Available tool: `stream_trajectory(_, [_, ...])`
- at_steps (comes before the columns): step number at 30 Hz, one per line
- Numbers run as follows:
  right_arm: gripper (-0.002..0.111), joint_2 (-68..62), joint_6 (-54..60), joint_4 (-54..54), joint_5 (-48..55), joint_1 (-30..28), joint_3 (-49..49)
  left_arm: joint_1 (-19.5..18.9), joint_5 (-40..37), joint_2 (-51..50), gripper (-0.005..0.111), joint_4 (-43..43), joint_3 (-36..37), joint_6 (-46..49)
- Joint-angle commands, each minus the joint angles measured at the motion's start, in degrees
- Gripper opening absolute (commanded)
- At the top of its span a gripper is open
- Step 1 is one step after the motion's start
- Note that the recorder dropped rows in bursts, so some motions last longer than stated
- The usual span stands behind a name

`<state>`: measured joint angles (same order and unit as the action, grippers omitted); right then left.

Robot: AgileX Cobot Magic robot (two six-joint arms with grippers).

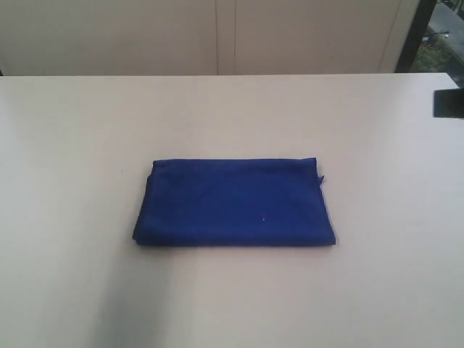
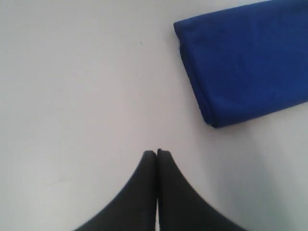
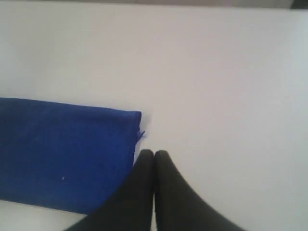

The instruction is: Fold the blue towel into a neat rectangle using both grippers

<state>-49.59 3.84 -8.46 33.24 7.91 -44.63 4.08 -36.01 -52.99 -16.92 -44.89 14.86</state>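
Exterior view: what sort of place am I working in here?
Most likely an indoor lab or test workbench, though that is a guess. There is a wide pale plain tabletop, with flat cream wall panels close behind it. A folded royal-blue microfibre towel is laid out at the centre as the work piece.

The towel (image 1: 233,203) lies flat and low in the middle of the desk (image 1: 72,145). Open desk surface runs around all four of its sides, widest to the left and right. A black object (image 1: 449,103) shows at the far right edge, well apart from the towel. A wall (image 1: 109,36) closes the far side.
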Motion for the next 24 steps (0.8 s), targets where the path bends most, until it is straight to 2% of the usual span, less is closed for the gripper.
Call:
stream_trajectory(1, [0.000,11.2,2.0,0.6,-3.4,-0.6,5.9,-0.1,5.4,9.7,0.000,-0.6,6.4,0.5])
stream_trajectory(5, [0.000,18.4,2.3,1.2,-8.5,-0.6,11.6,-0.1,13.5,15.7,0.000,-0.6,12.4,0.5])
stream_trajectory(9, [0.000,21.4,2.3,1.6,-17.7,-0.6,17.6,-0.1,18.6,16.6,0.000,-0.6,16.3,0.5])
stream_trajectory(24, [0.000,22.2,2.3,1.5,-16.7,-0.6,18.0,-0.1,18.4,16.6,0.000,-0.6,17.4,0.5])
